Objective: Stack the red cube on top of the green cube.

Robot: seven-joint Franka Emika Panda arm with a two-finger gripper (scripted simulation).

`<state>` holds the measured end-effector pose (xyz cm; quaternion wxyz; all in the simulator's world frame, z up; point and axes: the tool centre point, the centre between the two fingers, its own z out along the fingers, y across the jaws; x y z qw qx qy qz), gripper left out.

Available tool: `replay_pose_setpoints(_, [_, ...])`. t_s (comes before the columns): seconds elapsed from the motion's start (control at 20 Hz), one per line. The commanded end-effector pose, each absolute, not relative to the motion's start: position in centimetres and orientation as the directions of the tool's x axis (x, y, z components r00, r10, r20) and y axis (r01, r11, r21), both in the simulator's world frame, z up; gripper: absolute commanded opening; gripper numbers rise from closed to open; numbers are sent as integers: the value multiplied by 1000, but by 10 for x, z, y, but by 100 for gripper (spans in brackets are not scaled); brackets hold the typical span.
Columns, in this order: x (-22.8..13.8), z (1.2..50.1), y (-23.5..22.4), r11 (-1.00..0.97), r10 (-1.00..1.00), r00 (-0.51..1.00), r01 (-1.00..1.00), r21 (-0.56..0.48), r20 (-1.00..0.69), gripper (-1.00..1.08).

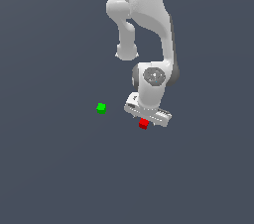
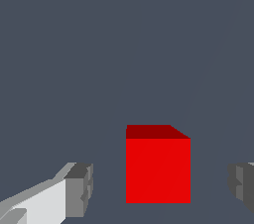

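Claw is spread wide around the red cube, not touching; I'd center it, then squeeze before heading to the green cube.

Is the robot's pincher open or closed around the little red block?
Open. In the wrist view the gripper has clear gaps between each finger and the red cube.

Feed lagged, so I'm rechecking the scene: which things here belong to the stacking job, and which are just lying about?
Job:
- red cube, between the open gripper fingers, gaps either side
- green cube, apart toward the exterior view's left

Lying about:
- nothing else visible
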<state>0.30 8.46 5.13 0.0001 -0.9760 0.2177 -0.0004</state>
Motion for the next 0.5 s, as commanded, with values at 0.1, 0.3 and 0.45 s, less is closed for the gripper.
replay_pose_setpoints(0.1, [2,29,85,-905,-426,905,-426,0,0,100])
replay_pose_setpoints(0.3, [3,21,85,-904,-427,904,-427,0,0,100])
replay_pose_setpoints(0.45, [4,20,85,-904,-427,904,-427,0,0,-100])
